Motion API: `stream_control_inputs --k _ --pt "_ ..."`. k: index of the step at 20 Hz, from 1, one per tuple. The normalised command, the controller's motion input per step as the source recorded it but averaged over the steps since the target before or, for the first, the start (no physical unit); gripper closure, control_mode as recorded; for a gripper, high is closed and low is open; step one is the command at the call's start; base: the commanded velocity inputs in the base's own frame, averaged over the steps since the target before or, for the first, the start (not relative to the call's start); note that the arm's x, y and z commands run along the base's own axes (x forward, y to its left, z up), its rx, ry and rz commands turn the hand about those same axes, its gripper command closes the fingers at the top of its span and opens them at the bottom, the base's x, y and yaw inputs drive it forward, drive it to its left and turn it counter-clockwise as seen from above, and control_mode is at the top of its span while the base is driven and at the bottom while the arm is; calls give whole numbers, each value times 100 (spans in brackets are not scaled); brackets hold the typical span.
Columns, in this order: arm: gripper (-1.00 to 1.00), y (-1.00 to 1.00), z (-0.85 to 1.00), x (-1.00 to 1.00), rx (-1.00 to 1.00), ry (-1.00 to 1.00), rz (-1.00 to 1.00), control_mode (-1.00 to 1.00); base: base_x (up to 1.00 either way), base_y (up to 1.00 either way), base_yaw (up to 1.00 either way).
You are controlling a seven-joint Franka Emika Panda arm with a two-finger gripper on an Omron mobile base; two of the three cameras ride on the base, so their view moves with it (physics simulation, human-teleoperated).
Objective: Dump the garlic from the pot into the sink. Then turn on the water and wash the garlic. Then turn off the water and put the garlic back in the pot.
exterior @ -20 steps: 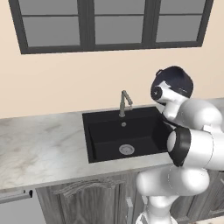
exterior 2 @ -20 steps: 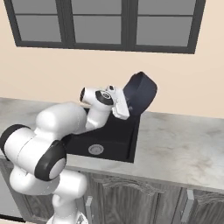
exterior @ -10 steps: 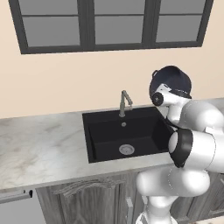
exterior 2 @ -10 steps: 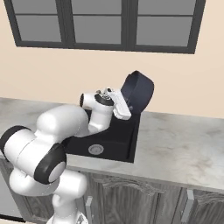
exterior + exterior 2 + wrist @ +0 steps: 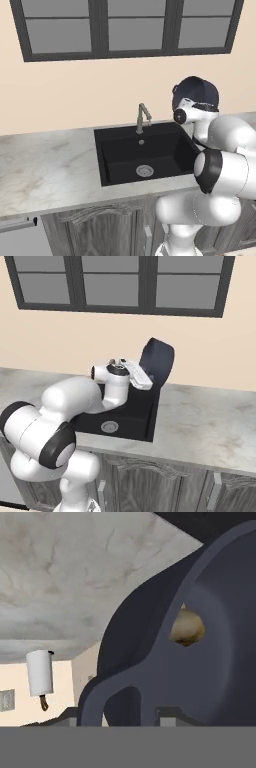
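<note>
The dark navy pot [image 5: 196, 91] hangs in the air over the right rim of the black sink [image 5: 120, 150], tipped on its side. My gripper [image 5: 149, 379] is shut on its edge, just below it in both base views. The hand view looks into the tilted pot [image 5: 210, 662], where the tan garlic [image 5: 186, 628] lies against the inner wall. The pot's loop handle [image 5: 107, 694] sits close to my fingertips, which are mostly hidden. The steel drain [image 5: 144, 171] lies on the basin floor, and the grey faucet [image 5: 142, 117] stands at the back rim.
Pale marble counter [image 5: 45, 170] runs left of the sink and also to its right [image 5: 210, 426]. A dark-framed window [image 5: 125, 25] is on the wall above. Grey cabinet doors [image 5: 150, 481] sit below. A white paper roll [image 5: 39, 673] shows in the hand view.
The hand has rolled and the pot has tipped further onto its side, staying at about the same height and edging toward the basin. The sink and faucet have not changed.
</note>
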Motion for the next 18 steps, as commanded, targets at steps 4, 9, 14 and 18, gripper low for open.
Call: stream_control_inputs --k 4,9,14,18 --pt "100 0 33 0 -26 27 0 -100 0 0 0" --pt "100 0 21 0 -24 4 0 -100 0 0 0" --pt "100 0 5 0 -27 0 0 -100 0 0 0" --pt "100 0 3 0 -27 0 0 -100 0 0 0"
